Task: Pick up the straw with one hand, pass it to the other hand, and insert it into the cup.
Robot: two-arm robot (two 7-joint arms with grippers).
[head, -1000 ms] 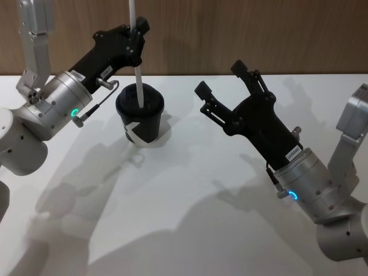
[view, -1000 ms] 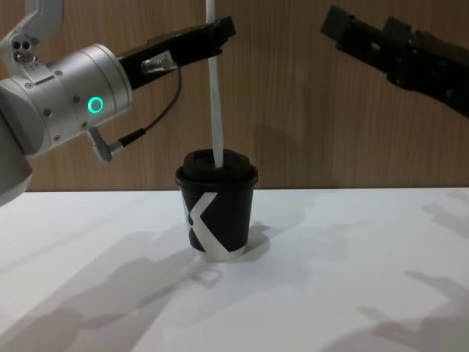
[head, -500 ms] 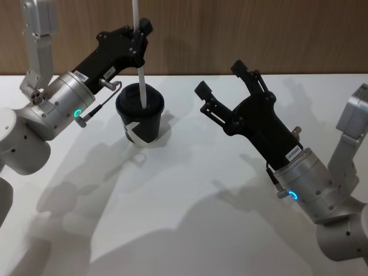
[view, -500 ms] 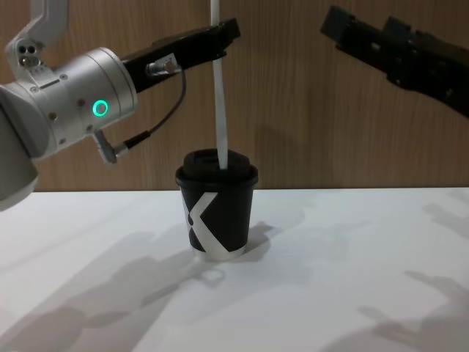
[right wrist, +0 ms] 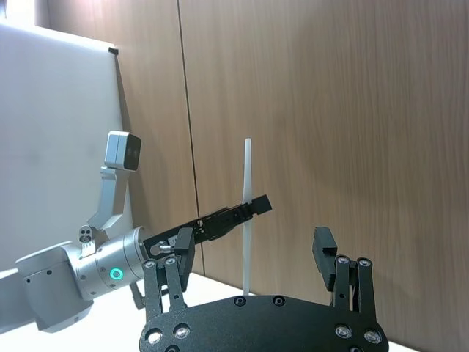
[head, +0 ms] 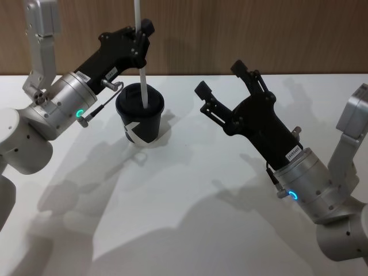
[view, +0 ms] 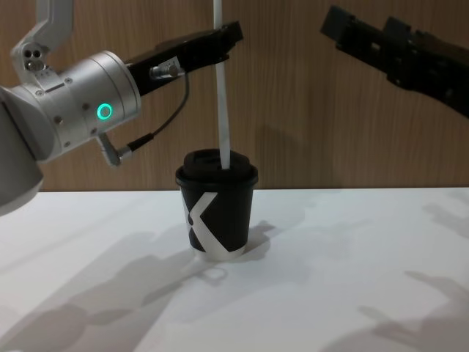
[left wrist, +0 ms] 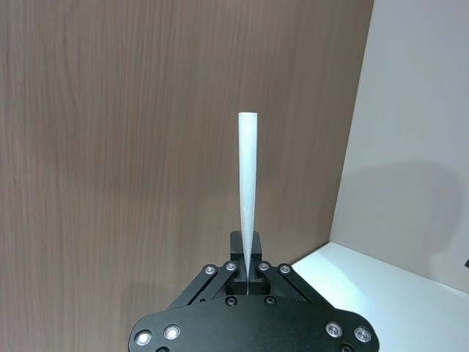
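Nearest the head camera, lower right of frame: right gripper (head: 225, 87) on a silver-grey forearm with a blue ring, held above the white table (head: 190, 207), fingers spread wide with nothing between them. Left of centre, farther back: black paper cup (head: 140, 115), white X-like mark, black plastic lid. White straw (head: 142, 75) stands nearly upright, lower end at the lid. Left gripper (head: 141, 39), matte black on a silver cylindrical arm with a green ring, is clamped on the straw partway up. Chest view gives the side profile: straw (view: 222, 95) meeting the lid, pale base rim of cup (view: 217, 213). Left wrist view: straw's slim upper length (left wrist: 247, 191) against the wood-grain wall (left wrist: 146, 147).
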